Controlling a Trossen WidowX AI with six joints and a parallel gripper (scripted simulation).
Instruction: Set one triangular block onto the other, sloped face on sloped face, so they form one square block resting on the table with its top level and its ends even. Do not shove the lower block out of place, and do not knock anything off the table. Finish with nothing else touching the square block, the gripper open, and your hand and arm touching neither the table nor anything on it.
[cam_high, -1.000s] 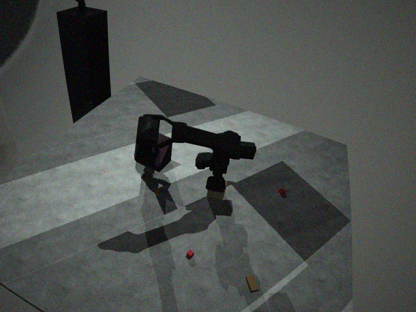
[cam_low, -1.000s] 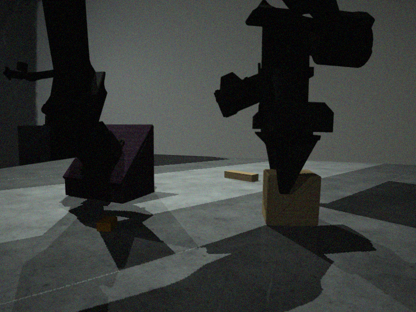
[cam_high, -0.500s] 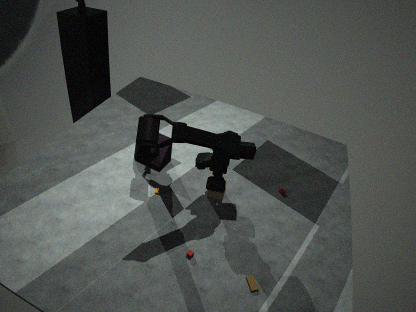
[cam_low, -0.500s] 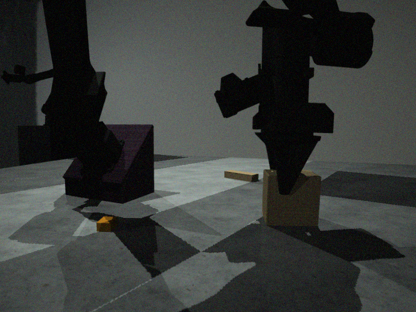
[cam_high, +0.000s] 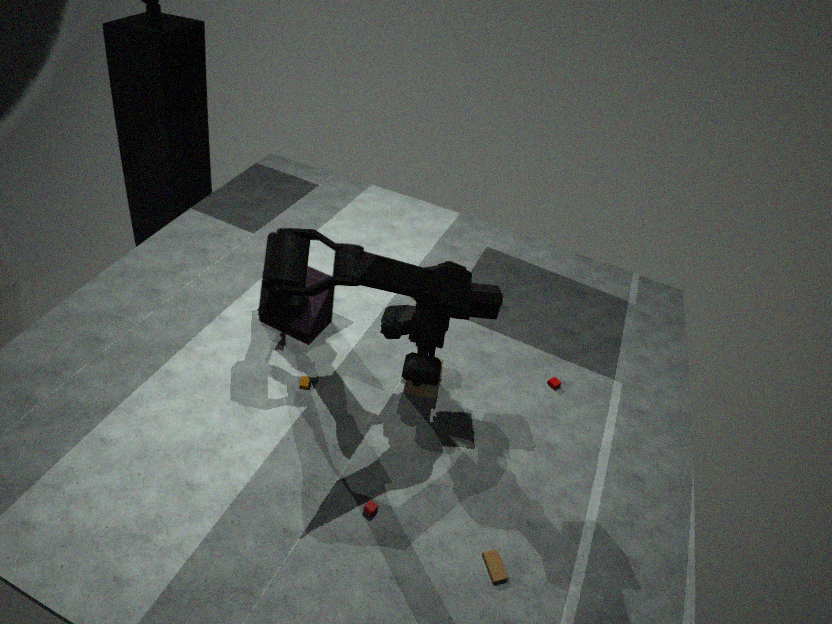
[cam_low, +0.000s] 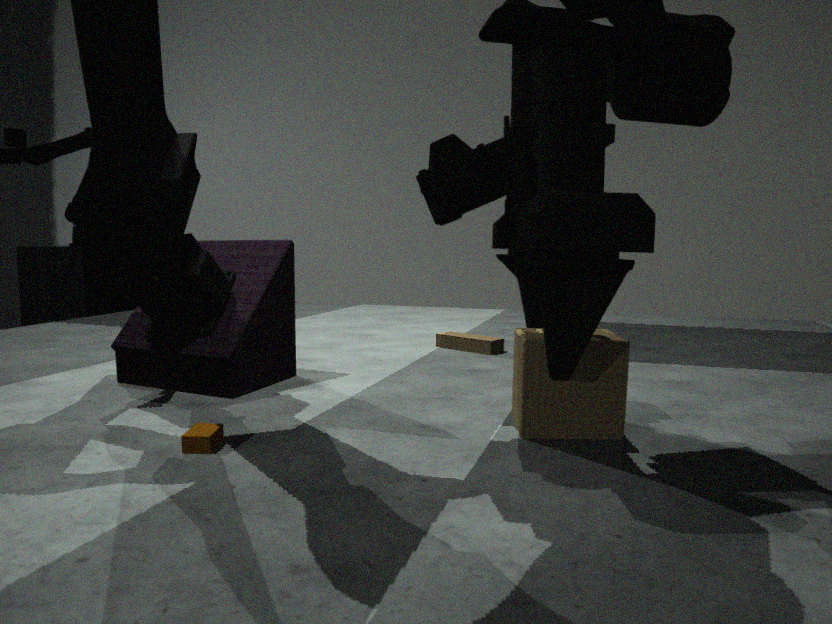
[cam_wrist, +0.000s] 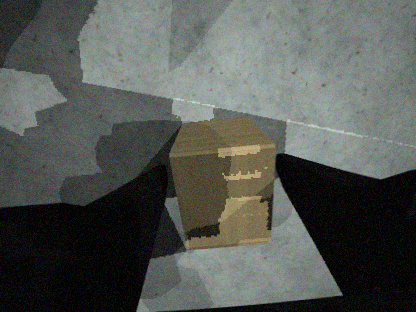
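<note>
The two triangular blocks stand together as one tan square block (cam_high: 420, 389) (cam_low: 598, 409) (cam_wrist: 200, 185) on the table (cam_high: 168, 470) (cam_low: 376, 523) (cam_wrist: 300, 60). Its top looks about level. The seam between the sloped faces cannot be made out. My gripper (cam_low: 563, 369) (cam_wrist: 221, 166) points straight down over the block and is open, one finger on each side. In the wrist view narrow gaps show between the fingertips and the block's sides. In the exterior view the near finger hides part of the block's front and top; in the top view the hand hides the top.
A purple wedge-shaped block (cam_high: 321, 308) (cam_low: 268, 322) stands behind a raised part of the arm. An orange block (cam_high: 305, 382) (cam_low: 201, 439) lies in front of it. Red cubes (cam_high: 370, 509) (cam_high: 553, 382) and a flat tan bar (cam_high: 495, 567) (cam_low: 469, 343) lie farther out.
</note>
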